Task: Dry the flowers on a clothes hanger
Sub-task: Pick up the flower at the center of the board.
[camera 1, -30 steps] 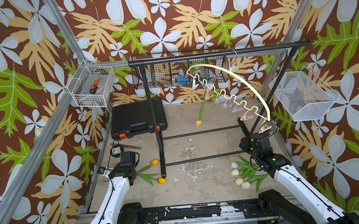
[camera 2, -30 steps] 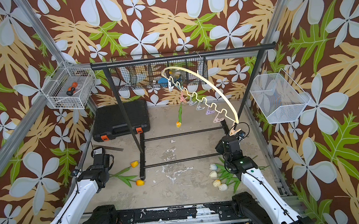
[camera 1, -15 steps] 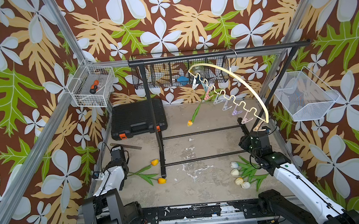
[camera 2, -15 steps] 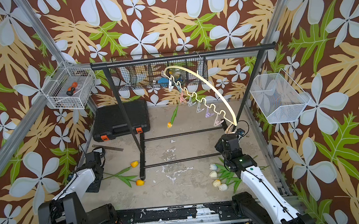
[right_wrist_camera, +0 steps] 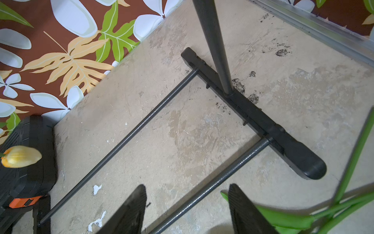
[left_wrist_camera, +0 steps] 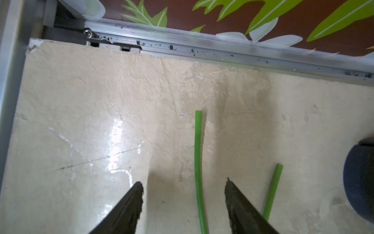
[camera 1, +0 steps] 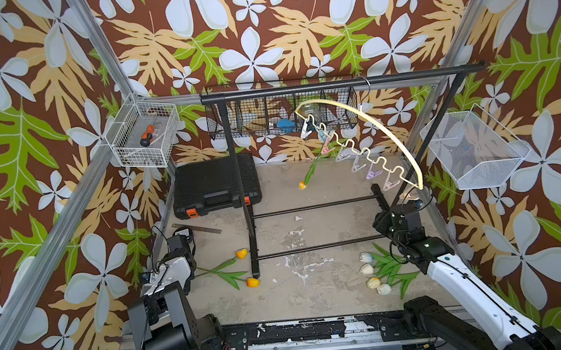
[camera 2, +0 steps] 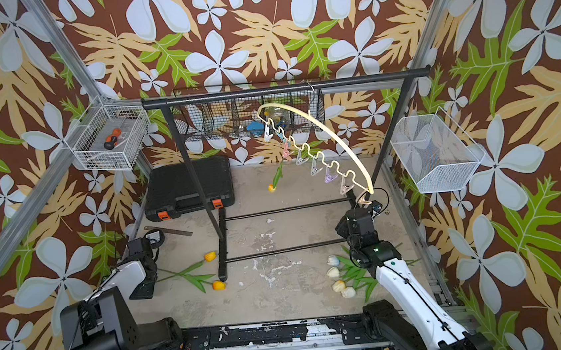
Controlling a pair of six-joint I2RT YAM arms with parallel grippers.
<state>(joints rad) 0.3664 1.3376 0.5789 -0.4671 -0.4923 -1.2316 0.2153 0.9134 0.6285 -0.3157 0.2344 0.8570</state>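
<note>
Dangling head-down from a pink clothespin (camera 1: 326, 148) on the clothes hanger (camera 1: 383, 129): 1 orange tulip (camera 1: 310, 171). Hooked over the black garment rack (camera 1: 402, 76) at its top bar.

Lying on the floor (camera 1: 317, 294): 2 orange tulips (camera 1: 227, 275) just beside the rack's foot near the left arm, and 4 white tulips (camera 1: 367, 268) beside the right arm.

Left gripper (left_wrist_camera: 183, 183): fingers moderately apart, straddling 1 green stem (left_wrist_camera: 198, 162) without pinching it, another stem (left_wrist_camera: 273, 192) just outside.

Right gripper (right_wrist_camera: 187, 187): fingers likewise parted, gripping nothing, poised over the rack's lower rod (right_wrist_camera: 232, 169).
</note>
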